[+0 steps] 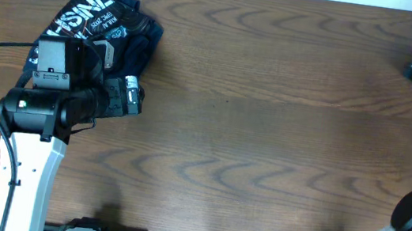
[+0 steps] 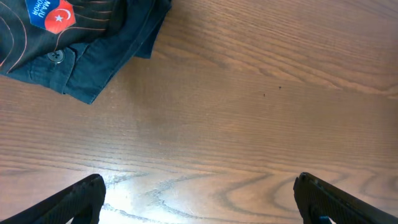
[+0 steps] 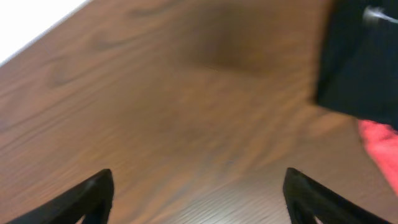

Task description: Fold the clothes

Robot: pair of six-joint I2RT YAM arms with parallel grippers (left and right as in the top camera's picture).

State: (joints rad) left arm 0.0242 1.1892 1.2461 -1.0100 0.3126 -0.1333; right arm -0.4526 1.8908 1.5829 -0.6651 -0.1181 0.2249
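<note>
Nearest the lens, the left tool [image 2: 198, 190] stands with its fingers spread wide and nothing between them, looking down on bare wood. Just beyond it, toward the far left corner of the surface [image 1: 266, 139], lies the navy printed garment [image 2: 81, 56] in a compact bundle, apart from the fingers and untouched.

Over on the other side, the right tool [image 3: 198, 180] also shows its fingers apart and empty, though its view is blurred. Ahead of it, at the right edge of the surface, sits the black garment [image 3: 360, 62], with the red garment [image 3: 382, 146] just beside it, the two apparently touching. From above, almost all of that pile falls outside the picture.

As I see it, the danger is on the right. Black and red lie so close that a pinch aimed at the black could catch both, and the red would be dragged out with it. A shallow pinch might take only one layer, so the cloth would bunch instead of spreading flat. Being so near the edge, either piece could slip off if nudged.
</note>
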